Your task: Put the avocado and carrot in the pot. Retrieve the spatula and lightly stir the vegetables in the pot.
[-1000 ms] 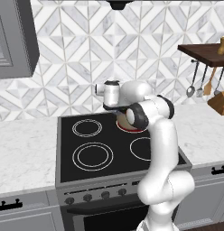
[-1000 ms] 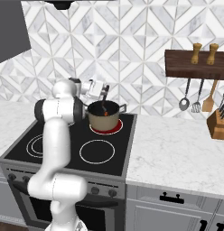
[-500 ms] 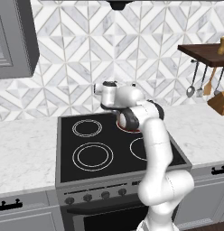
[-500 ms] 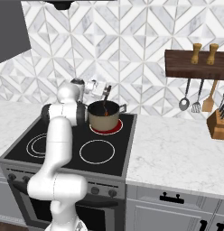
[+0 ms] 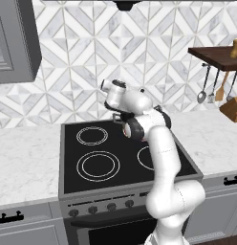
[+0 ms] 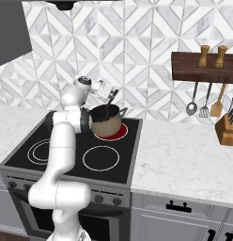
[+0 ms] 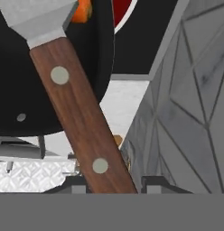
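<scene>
The tan pot (image 6: pixel 106 123) stands on the glowing red back right burner (image 6: pixel 119 133). The spatula (image 7: pixel 77 113) leans into it, its grey head (image 7: pixel 39 18) down in the dark inside next to the orange carrot (image 7: pixel 82 11). Its brown riveted handle (image 6: pixel 112 95) slants up over the rim toward the wall. My gripper (image 7: pixel 111 182) sits at the handle's upper end (image 6: pixel 109 92), behind the pot. One dark fingertip (image 7: pixel 71 184) stands on each side of the handle, with a thin gap at the wood. The avocado is hidden.
The tiled backsplash (image 7: pixel 190 90) is close behind my hand. Three unlit burners (image 6: pixel 102 157) lie in front and to the left. At the right, a ladle and other utensils (image 6: pixel 205 106) hang under a wooden shelf (image 6: pixel 203 73), with a knife block (image 6: pixel 227 129) below.
My elbow has swung from the right toward the middle of the stove and the wrist has turned. The hand stays behind the pot with the spatula leaning in it.
</scene>
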Motion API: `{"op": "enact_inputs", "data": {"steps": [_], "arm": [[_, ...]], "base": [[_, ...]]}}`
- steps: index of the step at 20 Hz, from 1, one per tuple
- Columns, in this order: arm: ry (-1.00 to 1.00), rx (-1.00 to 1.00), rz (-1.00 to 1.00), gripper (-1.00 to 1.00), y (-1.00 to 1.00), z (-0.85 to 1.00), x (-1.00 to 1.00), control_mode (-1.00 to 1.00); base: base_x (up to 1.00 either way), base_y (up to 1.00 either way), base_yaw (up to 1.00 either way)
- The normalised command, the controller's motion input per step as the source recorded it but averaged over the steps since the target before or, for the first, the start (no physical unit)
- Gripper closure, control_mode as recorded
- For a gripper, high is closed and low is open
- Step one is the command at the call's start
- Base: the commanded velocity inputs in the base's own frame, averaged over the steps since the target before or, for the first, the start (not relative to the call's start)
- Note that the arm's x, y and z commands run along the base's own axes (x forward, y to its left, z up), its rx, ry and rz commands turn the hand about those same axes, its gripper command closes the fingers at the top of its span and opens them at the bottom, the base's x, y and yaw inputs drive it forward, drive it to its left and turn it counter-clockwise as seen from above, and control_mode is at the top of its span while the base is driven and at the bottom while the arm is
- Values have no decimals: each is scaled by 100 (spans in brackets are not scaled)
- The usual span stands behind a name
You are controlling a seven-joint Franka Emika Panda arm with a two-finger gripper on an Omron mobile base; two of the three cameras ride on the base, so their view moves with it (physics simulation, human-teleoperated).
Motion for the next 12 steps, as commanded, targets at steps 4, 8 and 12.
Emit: {"op": "enact_inputs", "data": {"steps": [4, 8, 12], "arm": [[-16, -7, 0, 100, -6, -69, 0, -100], [-22, -17, 0, 100, -19, -73, 0, -100], [-19, -13, 5, 100, -25, -58, -3, -100]], "base": [[0, 0, 0], [0, 0, 0], [0, 0, 0]]}}
